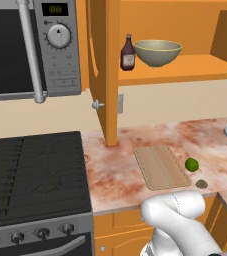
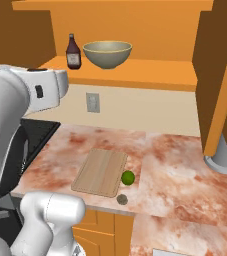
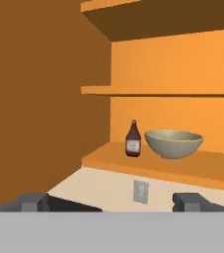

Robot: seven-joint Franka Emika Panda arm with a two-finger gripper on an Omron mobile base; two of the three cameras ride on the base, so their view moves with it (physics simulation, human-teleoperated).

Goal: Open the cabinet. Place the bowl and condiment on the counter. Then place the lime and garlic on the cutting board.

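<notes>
- Where the cabinet [image 3: 44, 99] stands open, its doors are swung wide and the gripper [image 3: 111, 201] is held level with the lower shelf, jaws spread apart and gripping nothing.
- Ahead of the fingertips [image 3: 33, 201], well apart from them, the condiment [image 3: 133, 139] and the bowl [image 3: 173, 144] are seen side by side on that shelf, bottle to the left.
- No object is seen between gripper and shelf; a wall outlet [image 3: 140, 191] is set below.
- On the counter [image 2: 175, 170], the lime [image 2: 128, 177] is seen at the cutting board [image 2: 101, 171] edge, the garlic [image 2: 121, 200] just beside the board's corner.
- Left of the counter, a stove [image 1: 35, 172] and microwave [image 1: 30, 47] are shown.
</notes>
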